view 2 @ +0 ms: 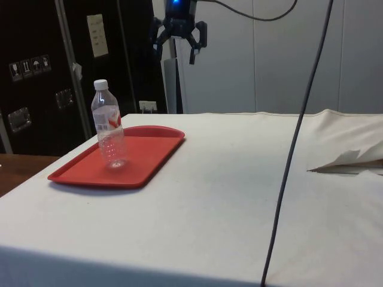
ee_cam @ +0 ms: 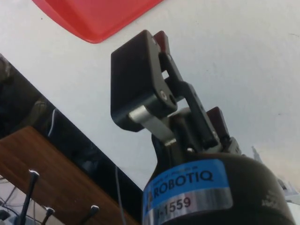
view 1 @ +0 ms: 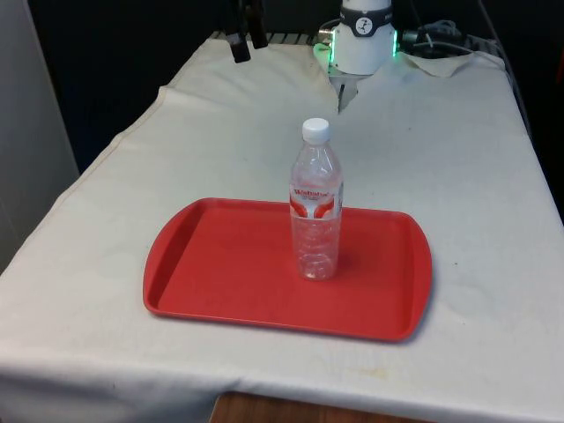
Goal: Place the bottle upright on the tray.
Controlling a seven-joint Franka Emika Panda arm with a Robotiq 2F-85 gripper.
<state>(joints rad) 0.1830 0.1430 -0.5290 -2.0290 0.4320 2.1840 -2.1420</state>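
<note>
The bottle [view 1: 316, 201] stands upright on the tray [view 1: 211, 264], a little toward the tray's far edge and the front view's right of its middle, resting on its base with nothing propping it, so by the look of it the placing is done. The gripper [view 2: 178, 36] hangs high above the table, well apart from the bottle, fingers spread wide and holding nothing; that height reads as a clear, safe stand-off that can't knock the bottle over. The tray sits near the table's [view 1: 458, 159] front edge, flat on the cloth, which gives the bottle a level floor. The bottle itself is clear plastic, ribbed in its lower half, apparently empty, with a white screw cap and a red-and-white label band around its middle. Light and tall: it would tip easily if nudged.
</note>
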